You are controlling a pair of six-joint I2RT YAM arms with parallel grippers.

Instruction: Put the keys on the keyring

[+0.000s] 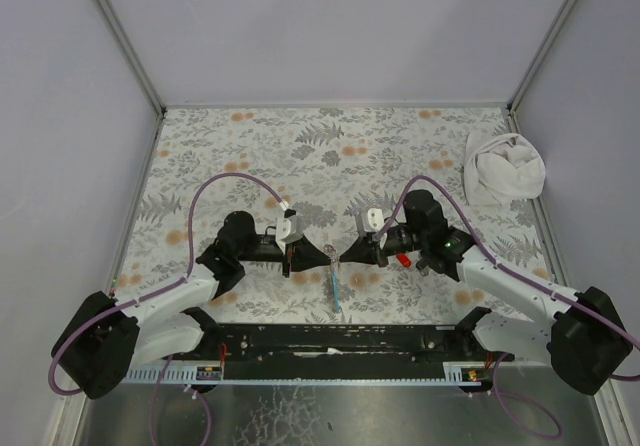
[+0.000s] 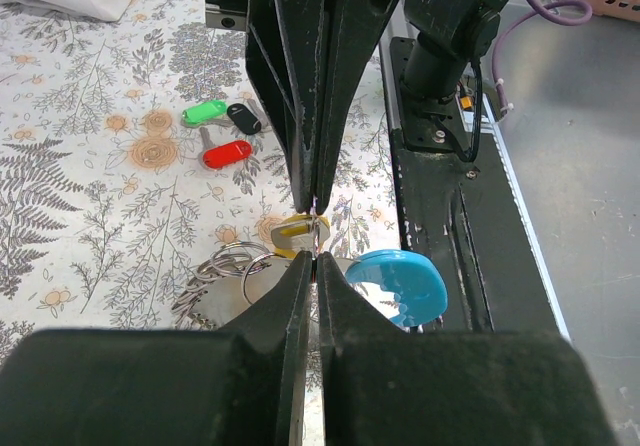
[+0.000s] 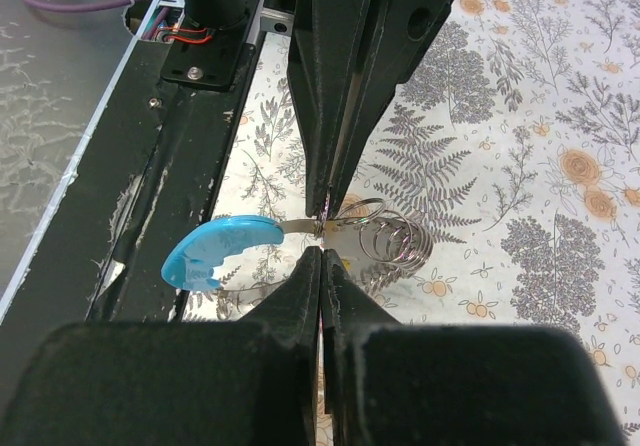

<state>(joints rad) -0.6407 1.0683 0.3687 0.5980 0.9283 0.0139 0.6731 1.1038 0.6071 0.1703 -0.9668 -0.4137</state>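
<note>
My two grippers meet tip to tip at the middle of the table, well above it. My left gripper (image 1: 327,256) (image 2: 315,258) is shut on the grey metal part of the keyring (image 3: 300,227), next to its light blue crescent (image 2: 405,284) (image 3: 215,251). My right gripper (image 1: 346,255) (image 3: 321,253) is shut, with the tan-yellow key (image 2: 292,233) right at its tips. Several small split rings (image 3: 390,238) hang on the hoop. The green key (image 2: 205,113), black key (image 2: 244,119) and red key (image 2: 228,153) lie loose together on the table beyond.
A white cloth bundle (image 1: 503,169) lies at the far right of the patterned table (image 1: 300,146). The black base rail (image 1: 330,338) with both arm mounts runs along the near edge, close below the grippers. Grey walls stand on three sides.
</note>
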